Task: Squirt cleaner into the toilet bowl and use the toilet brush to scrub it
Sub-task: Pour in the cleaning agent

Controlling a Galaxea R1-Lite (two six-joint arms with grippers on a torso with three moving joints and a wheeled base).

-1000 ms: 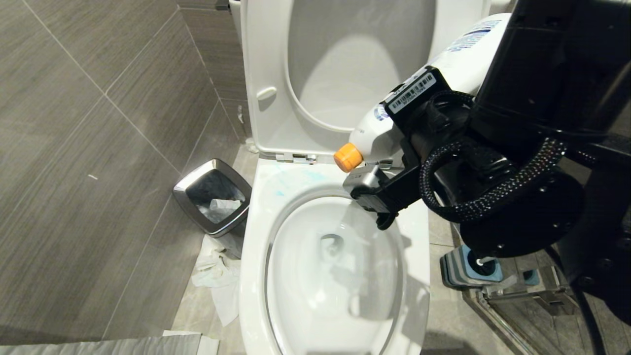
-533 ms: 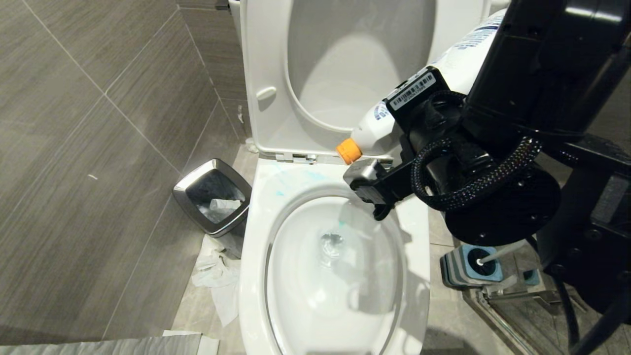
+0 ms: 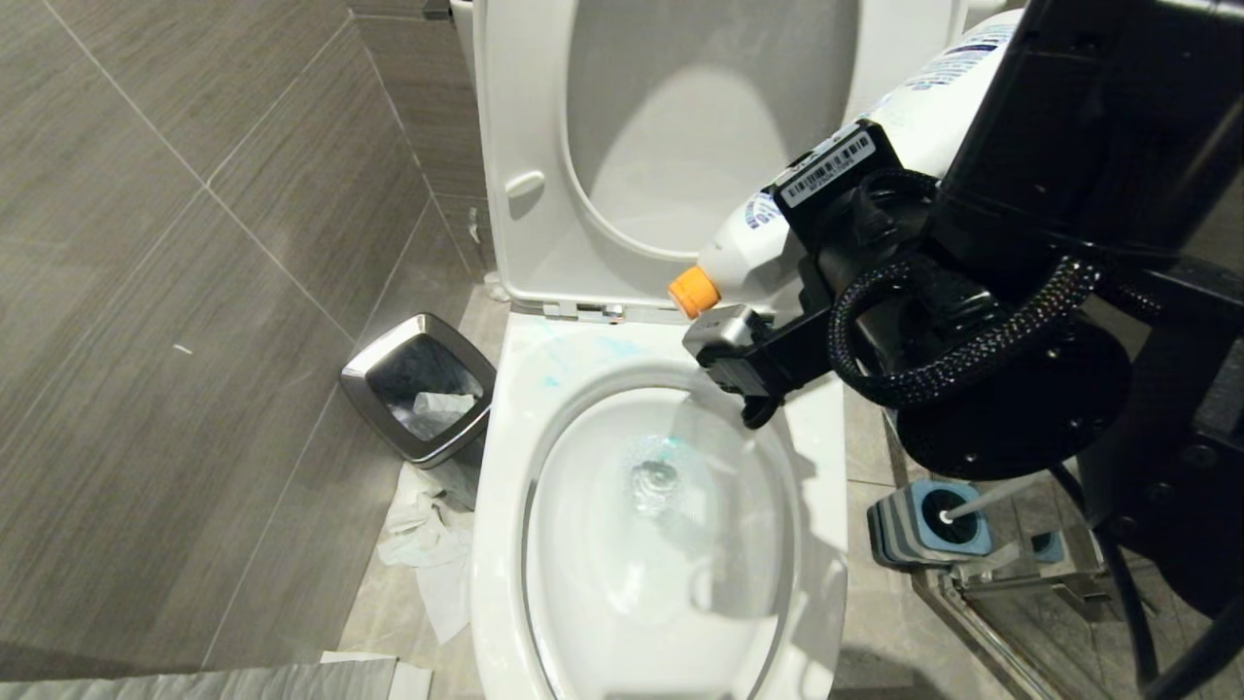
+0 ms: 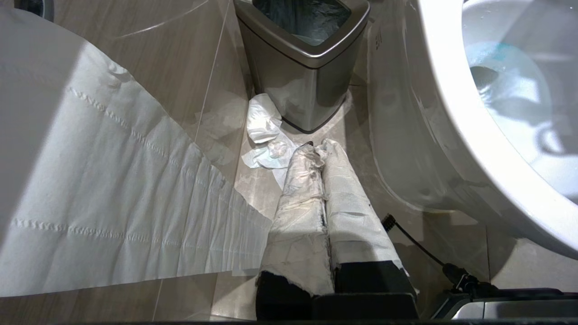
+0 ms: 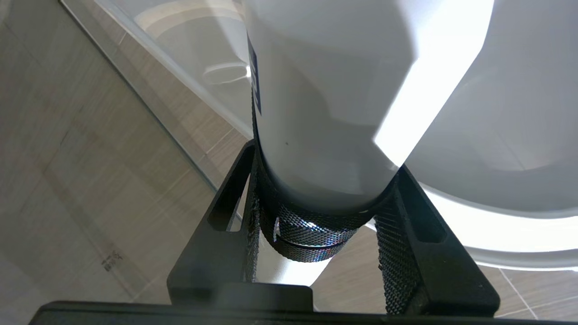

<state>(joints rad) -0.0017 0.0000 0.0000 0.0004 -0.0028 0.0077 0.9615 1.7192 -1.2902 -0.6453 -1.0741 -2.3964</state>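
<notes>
The cleaner (image 3: 753, 243), a white bottle with an orange cap (image 3: 694, 292), hangs tilted cap-down over the back rim of the toilet bowl (image 3: 505, 467). My right gripper (image 3: 787, 214) is shut on the bottle's body; in the right wrist view its mesh-padded fingers (image 5: 246, 212) press both sides of the cleaner (image 5: 325, 113). Blue liquid (image 3: 663, 450) tints the water at the drain. The toilet brush (image 3: 982, 498) stands in its blue and grey holder (image 3: 909, 533) on the floor right of the bowl. My left gripper (image 4: 316, 151), wrapped in white paper, is shut and low beside the bowl.
A steel-rimmed waste bin (image 3: 420, 394) stands left of the toilet, with crumpled paper (image 3: 428, 544) on the floor by it. The seat and lid (image 3: 525, 117) are raised. A long paper sheet (image 4: 113, 189) hangs near my left gripper. A metal rail (image 3: 1020, 583) runs behind the holder.
The bottle's cap has shifted slightly up and back over the rim. A blue tint has appeared in the water round the drain. The left arm has not moved.
</notes>
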